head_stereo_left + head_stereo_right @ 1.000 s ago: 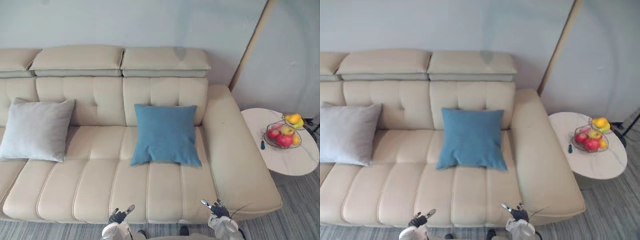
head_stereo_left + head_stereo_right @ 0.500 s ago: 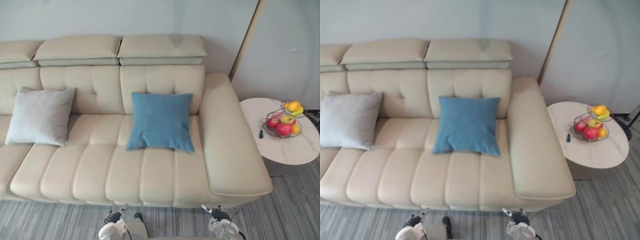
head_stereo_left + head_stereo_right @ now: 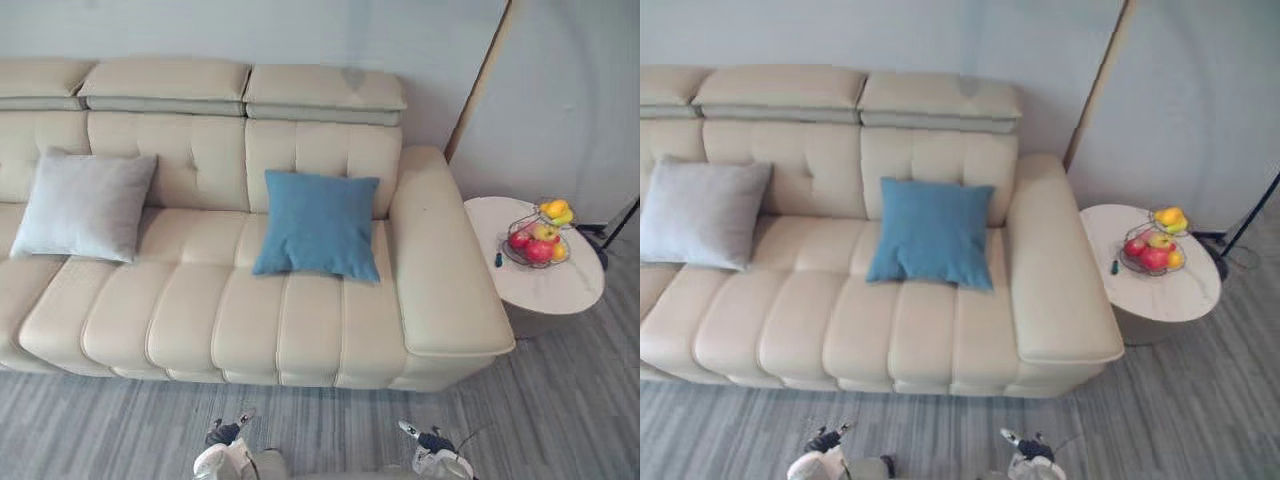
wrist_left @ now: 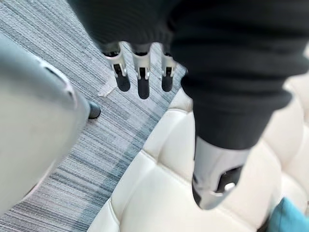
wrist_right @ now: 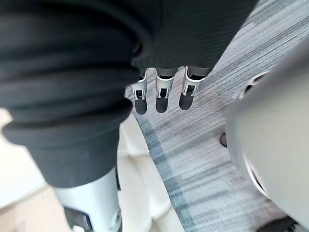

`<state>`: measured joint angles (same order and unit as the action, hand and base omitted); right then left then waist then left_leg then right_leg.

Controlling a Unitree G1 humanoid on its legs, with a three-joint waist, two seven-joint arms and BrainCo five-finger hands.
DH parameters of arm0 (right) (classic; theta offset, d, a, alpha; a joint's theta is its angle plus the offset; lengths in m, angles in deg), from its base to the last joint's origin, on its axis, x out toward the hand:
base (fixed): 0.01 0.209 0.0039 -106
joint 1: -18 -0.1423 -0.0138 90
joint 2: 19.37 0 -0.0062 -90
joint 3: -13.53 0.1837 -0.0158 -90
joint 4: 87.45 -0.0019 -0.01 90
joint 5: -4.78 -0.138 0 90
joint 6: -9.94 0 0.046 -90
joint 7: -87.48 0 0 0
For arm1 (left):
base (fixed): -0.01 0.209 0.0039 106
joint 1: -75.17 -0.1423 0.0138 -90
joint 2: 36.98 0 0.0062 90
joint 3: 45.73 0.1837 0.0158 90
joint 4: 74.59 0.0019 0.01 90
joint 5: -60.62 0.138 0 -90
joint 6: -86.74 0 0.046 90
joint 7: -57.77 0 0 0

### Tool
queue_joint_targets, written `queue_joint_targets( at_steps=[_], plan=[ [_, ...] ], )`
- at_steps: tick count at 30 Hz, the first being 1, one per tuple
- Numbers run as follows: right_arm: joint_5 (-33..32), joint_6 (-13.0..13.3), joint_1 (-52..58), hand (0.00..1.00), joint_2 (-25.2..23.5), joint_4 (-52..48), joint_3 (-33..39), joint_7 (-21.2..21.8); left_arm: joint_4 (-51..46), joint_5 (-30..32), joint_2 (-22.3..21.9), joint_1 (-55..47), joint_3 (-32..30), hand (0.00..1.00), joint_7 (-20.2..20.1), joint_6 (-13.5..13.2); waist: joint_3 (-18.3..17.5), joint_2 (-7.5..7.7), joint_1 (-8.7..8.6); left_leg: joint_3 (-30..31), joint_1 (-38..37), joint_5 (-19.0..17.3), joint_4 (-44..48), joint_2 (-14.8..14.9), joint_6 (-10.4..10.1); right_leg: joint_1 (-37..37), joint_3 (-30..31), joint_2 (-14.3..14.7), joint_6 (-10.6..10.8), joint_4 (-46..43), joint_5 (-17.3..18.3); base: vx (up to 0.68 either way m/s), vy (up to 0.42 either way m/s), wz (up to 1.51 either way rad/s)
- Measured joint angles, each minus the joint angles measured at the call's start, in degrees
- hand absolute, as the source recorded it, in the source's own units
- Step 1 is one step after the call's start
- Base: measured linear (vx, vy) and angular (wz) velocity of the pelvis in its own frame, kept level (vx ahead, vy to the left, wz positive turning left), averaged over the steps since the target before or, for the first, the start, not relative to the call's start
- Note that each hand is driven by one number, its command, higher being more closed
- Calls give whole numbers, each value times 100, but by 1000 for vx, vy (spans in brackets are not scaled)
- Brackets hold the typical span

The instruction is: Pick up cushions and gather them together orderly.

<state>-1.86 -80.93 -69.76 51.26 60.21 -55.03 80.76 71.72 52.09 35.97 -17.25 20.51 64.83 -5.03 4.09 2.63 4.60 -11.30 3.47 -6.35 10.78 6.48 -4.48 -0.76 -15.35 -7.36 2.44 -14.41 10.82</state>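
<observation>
Cushions sit well apart on a cream sofa (image 3: 300, 330) in the left eye view. A grey cushion (image 3: 85, 205) is at the left of the frame and a blue cushion (image 3: 318, 225) near the centre, each leaning on the backrest. Right of the sofa's arm is a round tabletop (image 3: 560, 290) carrying a wire fruit basket (image 3: 537, 240). At the bottom edge the left hand (image 3: 224, 438) and the right hand (image 3: 430, 440) hang over the striped grey floor (image 3: 100, 430), apart from the sofa and touching neither cushion.

The right eye view gives the same layout. A small dark object (image 3: 1114, 267) lies on the tabletop just beside the fruit basket.

In the left wrist view the left hand's fingers (image 4: 141, 77) are straight and side by side over the floor. Its thumb (image 4: 215, 179) is set apart above the sofa's seat edge, with nothing clasped. A corner of the blue cushion shows past the thumb.

In the right wrist view the right hand's fingers (image 5: 161, 94) are likewise straight, with the thumb (image 5: 94, 212) apart. It clasps nothing, and the floor and the sofa's edge lie beyond.
</observation>
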Motion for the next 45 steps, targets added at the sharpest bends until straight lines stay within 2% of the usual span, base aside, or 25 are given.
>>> queue_joint_targets(
  at_steps=[5, 6, 15, 21, 26, 28, 30, 33, 34, 35, 36, 37, 38, 39, 40, 41, 42, 43, 45],
  plan=[
    [6, 0, 67, 0, 9, -37, 241, 7, 60, 106, -17, -191, 121, 0, -13, 50, -202, -143, -105, -38, -383, 189, -678, -311, 61, 200, 242, -87, 102, 417, -209, -30, 99, -6],
    [-1, -24, 129, 0, 192, 181, 659, 13, 278, 231, 27, -318, 247, 0, -80, 104, -112, -198, -142, 126, -1098, 511, -1462, -467, 111, 687, 399, 9, 152, 775, -239, 0, 0, 0],
    [4, -44, 138, 0, 190, 181, 658, 13, 281, 201, 32, -318, 245, 0, -112, 104, -105, -192, -142, 116, -1108, 513, -1475, -467, 109, 687, 401, 9, 152, 774, -239, 0, 0, 0],
    [56, -135, 194, 0, 192, 181, 653, -2, 287, -30, 50, -326, 242, 0, -241, 124, -69, -191, -166, 70, -1182, 551, -1577, -469, 110, 695, 440, 10, 154, 774, -238, -2, -2, -3],
    [198, -189, 221, 0, 191, 127, 578, -18, 282, -190, 45, -283, 235, 0, -276, 138, 83, -211, -170, -305, -1319, 505, -1533, -370, 68, 651, 738, 58, 135, 672, -203, -28, -18, -31],
    [189, -187, 256, 0, 149, -63, 517, -23, 254, -248, 37, -262, 209, 0, -283, 135, 211, -193, -168, -637, -1312, 180, -1044, -247, -1, 505, 1214, 166, 79, 475, -162, -52, -15, -93],
    [167, -187, 268, 0, 142, -59, 476, -35, 265, -242, 42, -205, 148, 0, -293, 135, 190, -143, -167, -675, -1124, -10, -619, -171, -4, 269, 1585, 253, 66, 373, -154, -43, -52, -111],
    [149, -176, 255, 0, 199, -77, 383, -48, 290, -205, 14, -150, 112, 0, -312, 158, 192, -204, -274, -785, -1007, -222, -464, -32, -88, -114, 2094, 462, 59, 273, -197, -31, -38, -117],
    [160, -176, 246, 0, 193, -143, 298, -48, 279, -141, 25, -134, 111, 0, -343, 151, 189, -190, -275, -1267, -1023, -301, -388, 61, -128, -312, 2566, 650, 46, 286, -371, -31, 20, -120],
    [161, -186, 240, 0, 189, -182, 279, -47, 276, -128, 26, -129, 106, 0, -348, 147, 184, -201, -263, -1407, -1031, -326, -363, 92, -133, -369, 2664, 689, 47, 300, -423, -58, 27, -193],
    [168, -184, 204, 0, 173, -271, 226, -43, 271, -61, 30, -113, 100, 0, -351, 144, 168, -197, -253, -1936, -1062, -383, -330, 204, -141, -560, 2884, 827, 18, 453, -655, -58, 6, -222],
    [168, -188, 71, 0, 135, -273, 186, -44, 198, -44, 57, -100, 116, 0, -356, 132, 174, -163, -229, -2557, -1074, -408, -330, 337, -166, -819, 2633, 815, -104, 591, -721, -62, -1, -222],
    [171, -189, 19, 0, 127, -272, 185, -44, 175, -45, 70, -88, 123, 0, -356, 132, 195, -183, -230, -2722, -1076, -417, -329, 367, -180, -913, 2361, 751, -122, 556, -707, -40, 5, -218],
    [203, -185, -13, 0, 117, -276, 186, -45, 165, -41, 92, -16, 210, 0, -355, 133, 219, -130, -262, -3187, -1170, -413, -329, 424, -189, -1171, 1110, 405, -128, 265, -673, -2, -30, -179],
    [206, -186, 2, 0, 114, -248, 187, -48, 175, -41, 160, 11, 456, 0, -365, 129, 235, -54, -262, -3465, -1353, -418, -269, 424, -192, -1127, -214, 4, -250, 50, -684, 10, -27, -166],
    [210, -186, 16, 0, 119, -246, 197, -49, 183, -41, 167, 13, 518, 0, -371, 133, 238, -56, -269, -3523, -1403, -418, -245, 427, -194, -1093, -521, -100, -325, 18, -739, 101, -139, -140],
    [218, -181, 77, 0, 163, -237, 245, -54, 181, -41, 147, 58, 667, 0, -391, 130, 252, -133, -312, -3593, -1618, -408, -237, 483, -204, -970, -1240, -217, -384, -94, -781, 82, -99, -89],
    [219, -178, 86, 0, 191, -204, 253, -55, 181, -41, 145, 77, 728, 0, -391, 126, 249, -170, -334, -3617, -1657, -397, -258, 499, -217, -949, -1276, -158, -403, -125, -771, 136, -161, -105],
    [218, -186, 28, 0, 281, -141, 318, -49, 220, 3, 129, 185, 932, 0, -400, 122, 245, -276, -441, -3725, -1764, -286, -265, 582, -387, -1065, -950, 63, -467, -141, -718, 133, -147, -95]
  ],
)
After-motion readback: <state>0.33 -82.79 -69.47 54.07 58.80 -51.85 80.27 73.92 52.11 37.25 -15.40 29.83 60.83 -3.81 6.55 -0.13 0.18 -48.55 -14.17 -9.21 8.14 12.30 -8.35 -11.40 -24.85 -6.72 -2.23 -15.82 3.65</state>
